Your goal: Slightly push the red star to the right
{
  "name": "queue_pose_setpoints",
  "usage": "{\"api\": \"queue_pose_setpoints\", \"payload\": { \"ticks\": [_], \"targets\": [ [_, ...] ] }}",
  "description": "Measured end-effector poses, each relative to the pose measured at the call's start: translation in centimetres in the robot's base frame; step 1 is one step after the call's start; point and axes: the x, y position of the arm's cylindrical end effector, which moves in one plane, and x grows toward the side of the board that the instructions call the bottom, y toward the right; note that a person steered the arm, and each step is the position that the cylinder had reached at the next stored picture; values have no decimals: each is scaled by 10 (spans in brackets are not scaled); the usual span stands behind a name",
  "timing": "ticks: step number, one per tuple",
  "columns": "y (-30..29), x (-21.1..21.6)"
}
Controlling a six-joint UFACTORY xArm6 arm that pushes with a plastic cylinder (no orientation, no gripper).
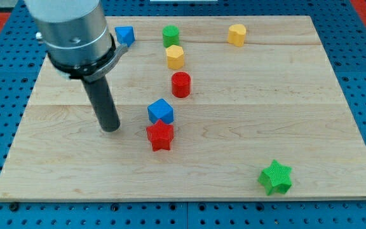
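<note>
The red star [161, 135] lies on the wooden board [284, 102], a little left of the middle. A blue cube [161, 111] touches its top side. My tip [110, 128] rests on the board to the left of the red star, about a block's width away from it, slightly higher in the view. The rod rises from there to the grey arm housing at the view's top left.
A red cylinder [180, 84], a yellow hexagonal block [175, 56] and a green cylinder [170, 35] run up the middle. A blue block [125, 34] sits beside the arm. A yellow block [237, 34] is at the top right, a green star [276, 177] at the bottom right.
</note>
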Motion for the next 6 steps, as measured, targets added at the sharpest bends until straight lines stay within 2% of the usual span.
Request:
{"api": "queue_pose_setpoints", "payload": {
  "ticks": [2,4,5,6],
  "targets": [
    [100,-22],
    [81,-39],
    [72,-11],
    [31,-3]
  ]
}}
